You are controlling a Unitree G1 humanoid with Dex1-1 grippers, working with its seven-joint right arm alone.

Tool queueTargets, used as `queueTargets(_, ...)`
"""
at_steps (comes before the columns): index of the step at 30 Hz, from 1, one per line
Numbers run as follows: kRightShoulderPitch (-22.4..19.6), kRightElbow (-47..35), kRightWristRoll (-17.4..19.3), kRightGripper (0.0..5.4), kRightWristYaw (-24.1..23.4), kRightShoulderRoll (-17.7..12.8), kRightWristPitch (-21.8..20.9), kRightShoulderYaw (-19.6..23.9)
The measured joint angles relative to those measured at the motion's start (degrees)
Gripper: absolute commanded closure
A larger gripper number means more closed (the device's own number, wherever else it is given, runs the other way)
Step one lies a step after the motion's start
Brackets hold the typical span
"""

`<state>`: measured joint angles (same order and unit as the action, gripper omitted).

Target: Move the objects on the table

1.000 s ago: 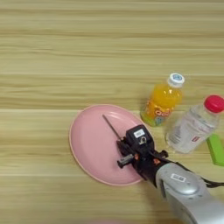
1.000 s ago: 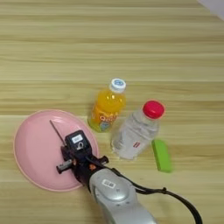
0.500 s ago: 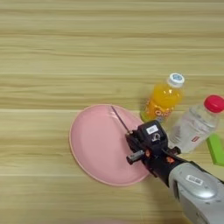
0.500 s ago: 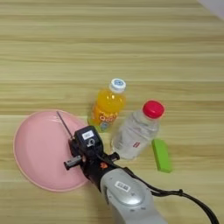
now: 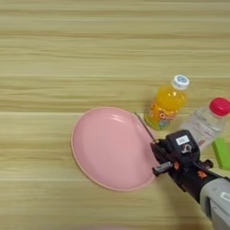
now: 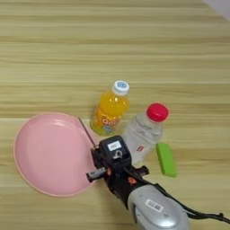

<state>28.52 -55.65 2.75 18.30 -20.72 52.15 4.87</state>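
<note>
Screwdriver [image 5: 144,126] pinched in the jaws of the right gripper [image 5: 158,148], right rim of pink plate [image 5: 96,134].
Clear bottle [image 6: 143,130] centre-right on table [image 5: 67,54], beside orange bottle [image 6: 109,109] and green block [image 6: 165,159].

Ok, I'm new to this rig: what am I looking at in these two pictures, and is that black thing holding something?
Both pictures come from one stereo camera on the robot's head, looking down at the wooden table; the right eye view just reaches further right. The silver forearm ending in a black gripper is the robot's right arm, entering from the bottom right. On the table lie a pink plate, an orange juice bottle, a clear bottle with a red cap and a small green block. A thin metal shaft of a screwdriver sticks out from the gripper over the plate's right rim, so it seems held; its handle is hidden.
</note>
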Motion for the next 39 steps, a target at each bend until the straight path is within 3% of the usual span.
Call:
queueTargets(7,2.77,-0.42,0.83,4.56,1.95,0.04,-1.07,4.37)
queueTargets(16,5.32,0.38,0.87,4.56,3.34,0.2,-3.12,6.97)
queueTargets(39,7.3,9.98,-0.24,4.56,3.52,0.56,-9.16,5.96)
